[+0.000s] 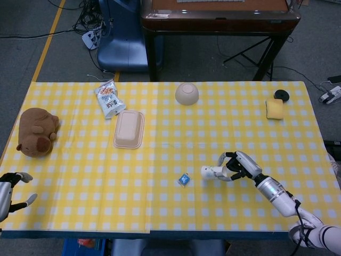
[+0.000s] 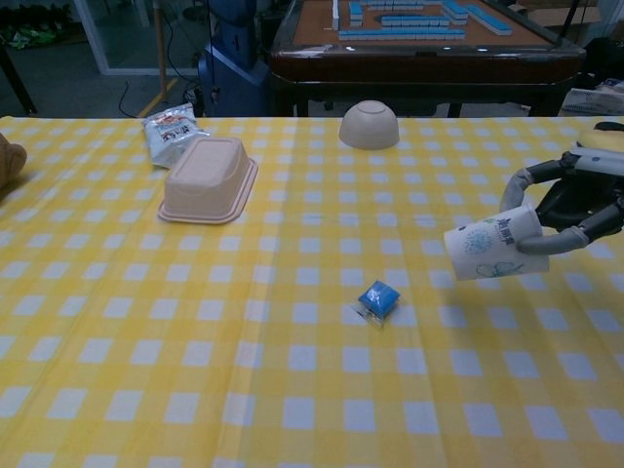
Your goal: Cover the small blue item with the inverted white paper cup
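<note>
- My right hand (image 2: pixel 583 200) grips the white paper cup (image 2: pixel 490 250), tipped sideways, off the surface, right of the small blue item (image 2: pixel 378 298).
- My left hand (image 1: pixel 11 188): fingers spread, holding nothing.

Tablecloth (image 1: pixel 160 154): yellow-and-white check, covering the table.
Plush toy (image 1: pixel 36 132): brown, near the left edge.
Snack packet (image 1: pixel 108 97): lying flat, far left, just behind the tray.
Tray (image 1: pixel 129 128): beige, upside down.
Bowl (image 1: pixel 187 93): beige, inverted, far centre.
Sponge (image 1: pixel 275 109): yellow, far right, beside a black disc (image 1: pixel 281 95).
</note>
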Tool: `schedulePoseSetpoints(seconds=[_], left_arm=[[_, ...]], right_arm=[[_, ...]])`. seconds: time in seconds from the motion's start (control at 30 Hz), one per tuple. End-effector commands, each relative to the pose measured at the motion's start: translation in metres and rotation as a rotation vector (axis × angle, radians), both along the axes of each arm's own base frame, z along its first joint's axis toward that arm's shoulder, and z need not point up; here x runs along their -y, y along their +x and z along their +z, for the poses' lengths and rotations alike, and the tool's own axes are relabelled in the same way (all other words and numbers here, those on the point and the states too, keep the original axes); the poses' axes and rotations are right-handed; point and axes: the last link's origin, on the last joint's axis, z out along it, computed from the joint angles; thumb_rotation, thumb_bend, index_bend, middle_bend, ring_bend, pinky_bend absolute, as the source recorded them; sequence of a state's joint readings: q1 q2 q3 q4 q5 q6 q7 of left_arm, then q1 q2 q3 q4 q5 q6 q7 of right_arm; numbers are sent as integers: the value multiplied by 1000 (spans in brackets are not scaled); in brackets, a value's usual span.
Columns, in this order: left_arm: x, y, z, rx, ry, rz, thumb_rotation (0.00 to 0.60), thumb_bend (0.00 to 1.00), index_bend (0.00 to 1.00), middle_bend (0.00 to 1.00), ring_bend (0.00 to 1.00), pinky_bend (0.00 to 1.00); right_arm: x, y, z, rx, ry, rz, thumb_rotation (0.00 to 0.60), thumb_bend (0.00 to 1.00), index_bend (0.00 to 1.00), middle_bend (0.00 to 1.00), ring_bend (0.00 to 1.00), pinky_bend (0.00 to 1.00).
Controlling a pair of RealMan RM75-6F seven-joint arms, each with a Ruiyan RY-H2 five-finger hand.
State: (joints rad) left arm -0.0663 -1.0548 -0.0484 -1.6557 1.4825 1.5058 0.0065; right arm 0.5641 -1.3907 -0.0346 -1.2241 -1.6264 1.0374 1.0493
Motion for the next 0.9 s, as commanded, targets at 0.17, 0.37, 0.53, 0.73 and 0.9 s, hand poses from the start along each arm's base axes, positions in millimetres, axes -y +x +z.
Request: schedulePoseSetpoints(seconds=[0.17,0.37,0.53,0.73,0.9], left_arm=[[-1,-1,1,3,1,4,600,171,529,479,380,512],[-1,-1,1,6,-1,3,600,171,530,479,380,512],[-1,-1,1,8,-1,4,600,171,529,479,380,512],[0,0,2,11,2,1,600,171,529,479,380,512],[0,0,3,13,3,-1,600,171,529,479,380,512]], right_arm=[[0,0,13,-22,-37,0,600,48,170,974,1000,1000],[-5,3,30,-94,-108,36,600,27,136,972,1000,1000],[-12,16,43,-256,-217,143,600,27,145,972,1000,1000],[-20,51,49,-620,-310,311,600,41,223,972,1000,1000],[-24,81,40,-857,-303,380,600,48,223,980,1000,1000]])
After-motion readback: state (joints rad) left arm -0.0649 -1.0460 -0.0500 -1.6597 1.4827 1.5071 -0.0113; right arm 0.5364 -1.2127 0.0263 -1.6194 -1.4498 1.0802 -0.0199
